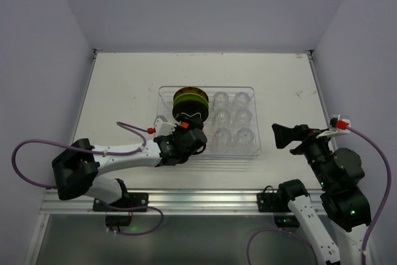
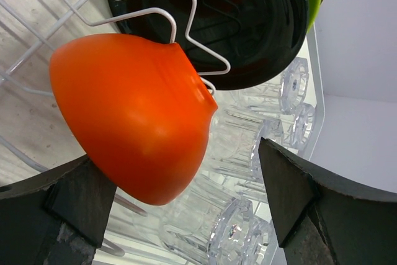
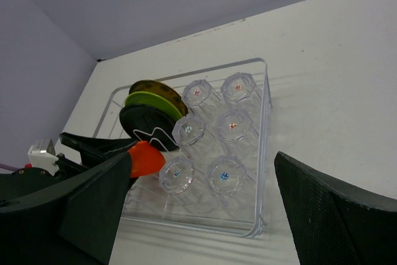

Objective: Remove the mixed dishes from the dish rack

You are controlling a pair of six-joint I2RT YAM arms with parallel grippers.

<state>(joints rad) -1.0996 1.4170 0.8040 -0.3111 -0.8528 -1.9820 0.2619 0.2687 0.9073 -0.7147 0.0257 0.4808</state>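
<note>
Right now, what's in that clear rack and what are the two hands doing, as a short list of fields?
Rack: clear dish rack on the table
Plates: yellow, green and black plates, on edge at its left end
Bowl: orange bowl in the wire holder
Cups: six glass cups on its right side
Left hand: open, straddling the bowl
Right hand: open, empty, right of the rack

Plain lilac walls [image 1: 205,4] enclose a white table [image 1: 124,85] edged by a metal rail [image 1: 198,200]
</note>
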